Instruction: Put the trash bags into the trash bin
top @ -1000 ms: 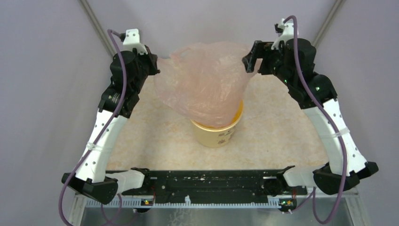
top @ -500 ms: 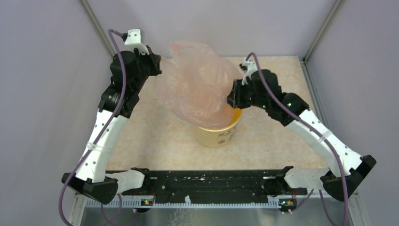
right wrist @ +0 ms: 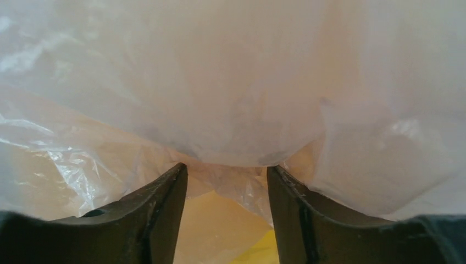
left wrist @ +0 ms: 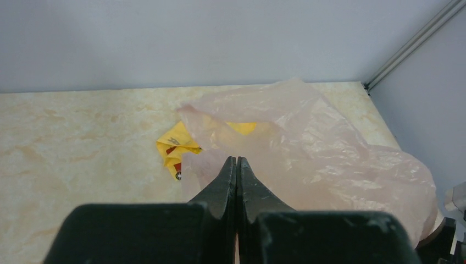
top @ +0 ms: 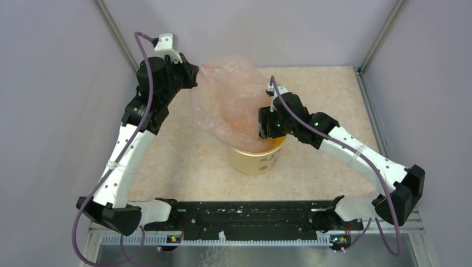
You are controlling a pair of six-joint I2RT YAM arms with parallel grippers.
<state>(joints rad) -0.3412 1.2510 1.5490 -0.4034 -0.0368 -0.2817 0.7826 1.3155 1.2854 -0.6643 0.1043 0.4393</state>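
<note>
I see my left gripper [top: 195,75] pinched tight on an edge of the thin translucent pale pink plastic bag [top: 228,103], held aloft. It droops into the small round pale yellow bin [top: 259,160], where my right gripper [top: 266,127], fingers spread, meets the film.

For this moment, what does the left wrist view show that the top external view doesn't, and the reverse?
Only the left wrist: a crumpled yellow wrapper on the table behind the pink trash bag, and the left gripper with its fingers pressed shut on the plastic. Only the top external: the trash bin and the right gripper's place low over its mouth. Both: the pink trash bag hanging from the left gripper.
</note>
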